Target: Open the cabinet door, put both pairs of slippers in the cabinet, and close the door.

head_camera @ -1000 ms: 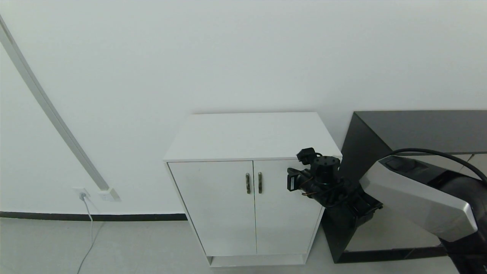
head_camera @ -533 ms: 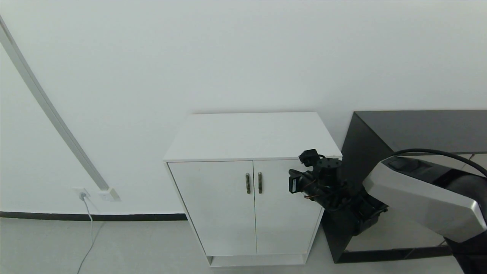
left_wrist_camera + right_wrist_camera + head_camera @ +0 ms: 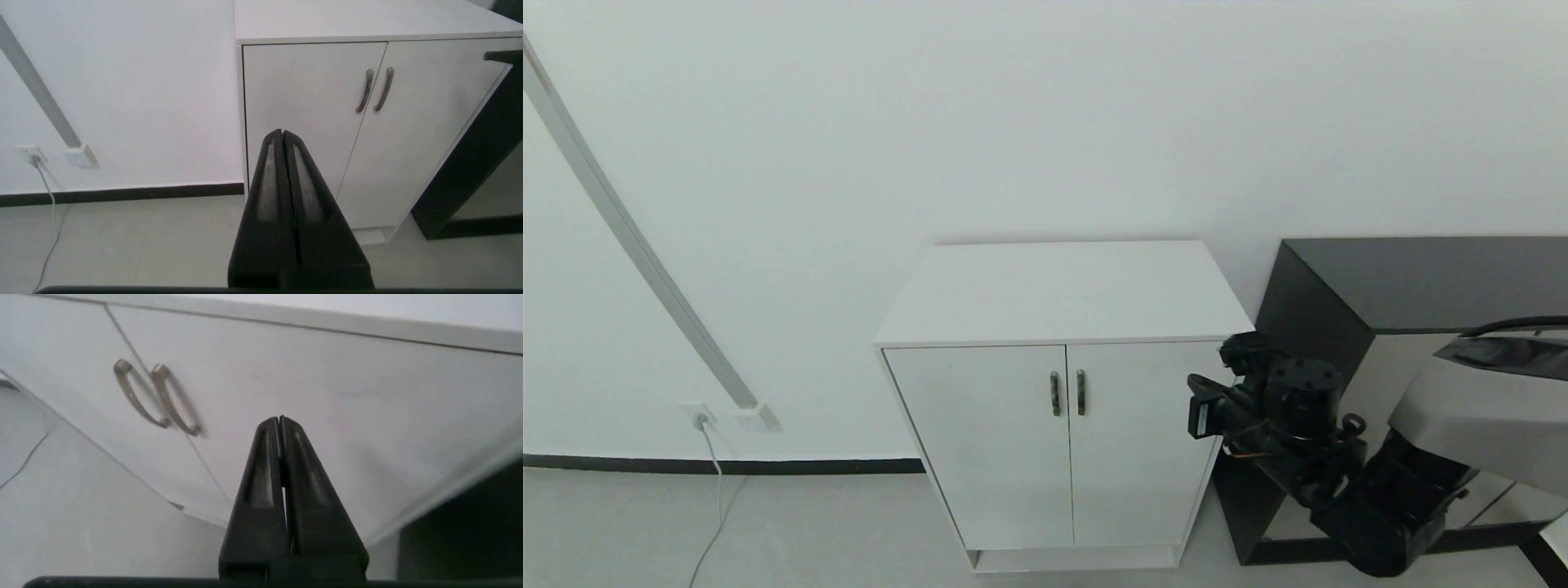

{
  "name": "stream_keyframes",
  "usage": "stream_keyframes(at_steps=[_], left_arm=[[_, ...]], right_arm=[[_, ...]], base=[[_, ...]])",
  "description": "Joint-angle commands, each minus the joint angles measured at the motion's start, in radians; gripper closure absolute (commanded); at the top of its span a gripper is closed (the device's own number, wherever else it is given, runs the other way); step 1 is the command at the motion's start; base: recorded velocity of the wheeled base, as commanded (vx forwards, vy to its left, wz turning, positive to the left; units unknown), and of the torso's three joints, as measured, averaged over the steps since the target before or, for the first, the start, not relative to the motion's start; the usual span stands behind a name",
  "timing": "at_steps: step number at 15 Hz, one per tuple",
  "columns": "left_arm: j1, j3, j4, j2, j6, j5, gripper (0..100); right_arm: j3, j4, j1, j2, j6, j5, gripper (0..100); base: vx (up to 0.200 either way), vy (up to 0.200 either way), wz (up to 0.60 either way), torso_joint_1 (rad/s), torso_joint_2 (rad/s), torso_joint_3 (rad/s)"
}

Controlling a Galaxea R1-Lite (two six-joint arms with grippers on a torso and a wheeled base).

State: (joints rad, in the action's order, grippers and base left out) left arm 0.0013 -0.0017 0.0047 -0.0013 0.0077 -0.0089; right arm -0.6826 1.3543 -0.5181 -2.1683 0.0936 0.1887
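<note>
The white cabinet (image 3: 1054, 294) stands against the wall with both doors shut. Its two metal handles (image 3: 1067, 393) sit side by side at the middle seam. My right arm's wrist (image 3: 1258, 408) hangs in front of the cabinet's right edge, at handle height. In the right wrist view my right gripper (image 3: 281, 423) is shut on nothing and points at the right door, with the handles (image 3: 155, 400) off to one side. My left gripper (image 3: 282, 135) is also shut and empty, held well back from the cabinet (image 3: 327, 106) above the floor.
A black, glossy low cabinet (image 3: 1405, 278) stands right beside the white one. A wall socket with a cable (image 3: 698, 418) and a slanted grey conduit (image 3: 629, 237) are at the left. Bare grey floor (image 3: 809, 523) lies in front.
My right arm has moved to the right and a little higher, from in front of the right door to the cabinet's right edge. The doors stay shut.
</note>
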Motion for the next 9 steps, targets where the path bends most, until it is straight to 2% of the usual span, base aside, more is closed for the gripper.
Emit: stream_keyframes(at_steps=[1,4,9], left_arm=[[0.000,0.000,0.000,0.001,0.000,0.000,100],[0.000,0.000,0.000,0.001,0.000,0.000,100],[0.000,0.000,0.000,0.001,0.000,0.000,100]], right_arm=[[0.170,0.077,0.052,0.139,-0.018,0.049,100],[0.317,0.149,0.145,0.243,-0.061,0.061,100],[0.485,0.149,0.300,0.426,-0.114,0.092,100]], base=[[0.000,0.000,0.00,0.000,0.00,0.000],[0.000,0.000,0.00,0.000,0.00,0.000],[0.000,0.000,0.00,0.000,0.00,0.000]])
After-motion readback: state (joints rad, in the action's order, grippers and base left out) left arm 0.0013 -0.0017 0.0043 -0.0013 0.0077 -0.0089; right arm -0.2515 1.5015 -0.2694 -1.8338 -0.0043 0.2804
